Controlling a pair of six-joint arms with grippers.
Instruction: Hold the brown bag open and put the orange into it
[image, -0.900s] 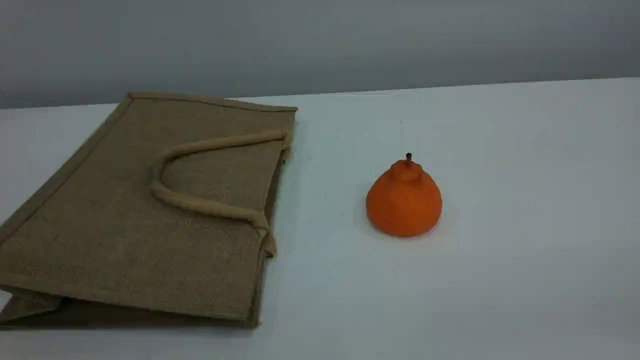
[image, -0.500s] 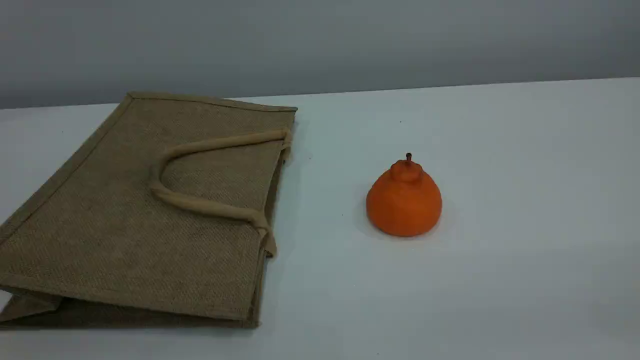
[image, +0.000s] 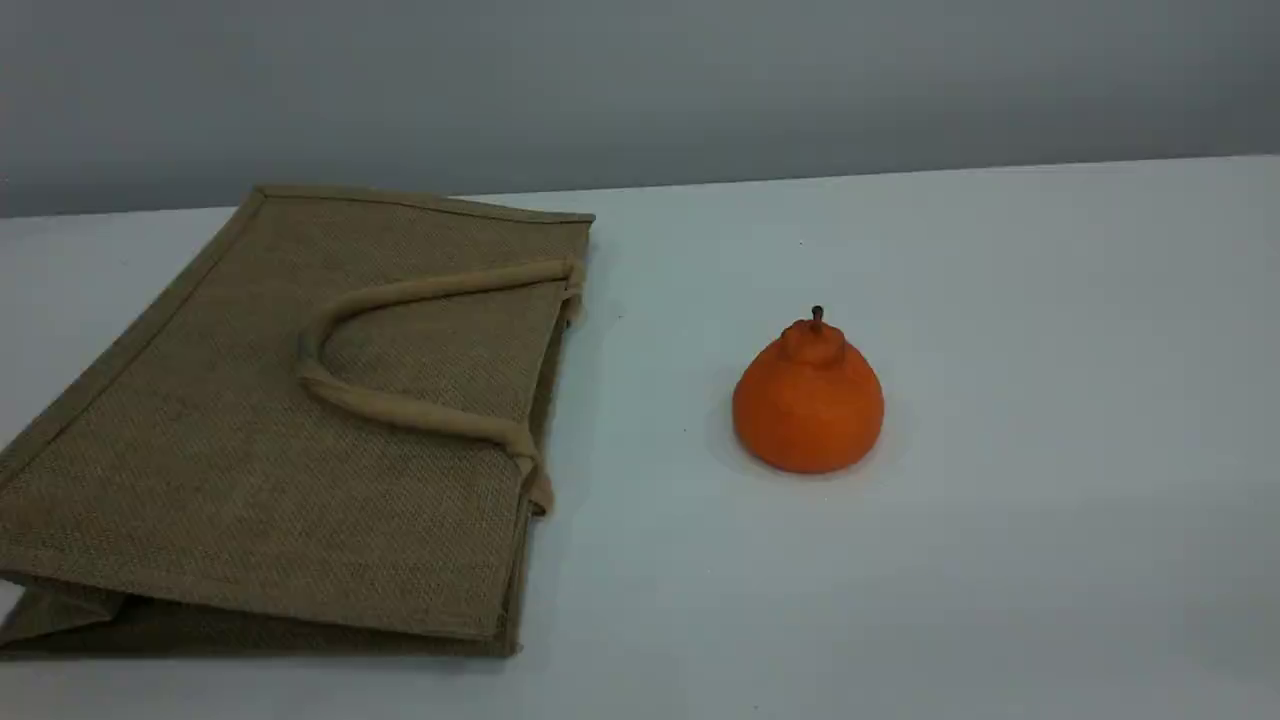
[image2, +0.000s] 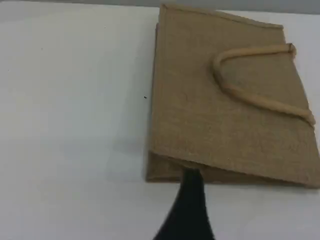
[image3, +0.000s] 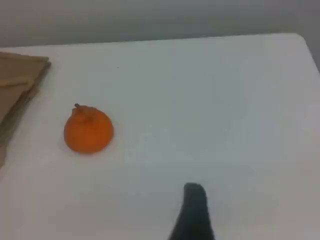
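Observation:
The brown bag (image: 300, 430) lies flat on the white table at the left, its mouth edge facing right, with a beige loop handle (image: 400, 408) resting on top. The orange (image: 808, 400) stands upright to the right of the bag, stem up, apart from it. Neither arm appears in the scene view. In the left wrist view one dark fingertip (image2: 192, 200) hovers just before the bag (image2: 225, 110) at its near folded edge, holding nothing. In the right wrist view a dark fingertip (image3: 194, 210) sits well right of and nearer than the orange (image3: 88, 131), holding nothing.
A corner of the bag (image3: 17, 80) shows at the left of the right wrist view. The table's far edge (image: 900, 172) meets a grey wall. White tabletop (image: 1050, 450) stretches right of the orange.

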